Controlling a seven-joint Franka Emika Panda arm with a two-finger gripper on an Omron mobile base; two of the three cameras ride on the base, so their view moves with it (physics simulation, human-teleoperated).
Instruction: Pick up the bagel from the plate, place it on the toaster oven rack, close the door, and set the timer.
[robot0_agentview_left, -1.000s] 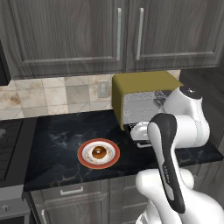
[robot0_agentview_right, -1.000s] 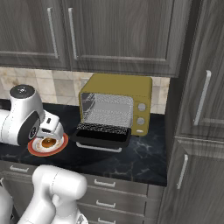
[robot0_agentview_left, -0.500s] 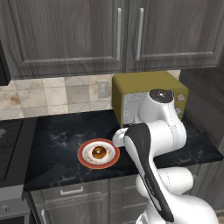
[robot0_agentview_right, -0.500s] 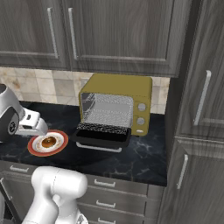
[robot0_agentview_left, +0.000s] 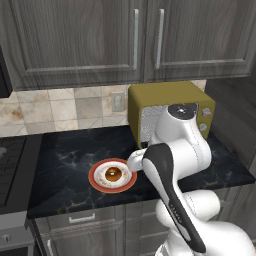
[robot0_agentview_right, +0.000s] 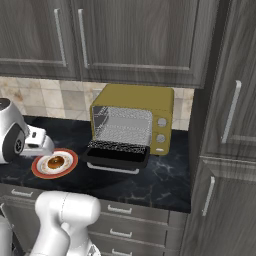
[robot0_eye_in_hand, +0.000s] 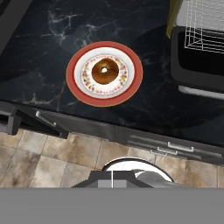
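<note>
The bagel (robot0_eye_in_hand: 105, 71) lies in the middle of the plate (robot0_eye_in_hand: 75, 76) on the dark counter, also seen as bagel (robot0_agentview_left: 113, 174) on plate (robot0_agentview_left: 96, 180) and bagel (robot0_agentview_right: 55, 161) on plate (robot0_agentview_right: 39, 170). My gripper (robot0_agentview_right: 46, 149) hangs above the plate's right side, a good way over it, shut and empty. The yellow toaster oven (robot0_agentview_right: 135, 95) stands to the right with its door (robot0_agentview_right: 116, 152) folded down flat, handle (robot0_eye_in_hand: 201, 92) at the front. The toaster oven rack (robot0_eye_in_hand: 205, 26) sits bare partly out of the cavity, over the open door. My arm hides the oven's open front in the left base view.
Two knobs (robot0_agentview_right: 161, 122) sit on the oven's right panel. A stove (robot0_agentview_left: 7, 165) borders the counter on the left, and a tall cabinet (robot0_agentview_right: 230, 125) closes it on the right. Wall cabinets hang above. Drawers (robot0_eye_in_hand: 166, 146) run under the counter's front edge.
My arm has swung left from in front of the oven, bringing the hand over the plate's right side. Bagel, plate and oven door have stayed put.
</note>
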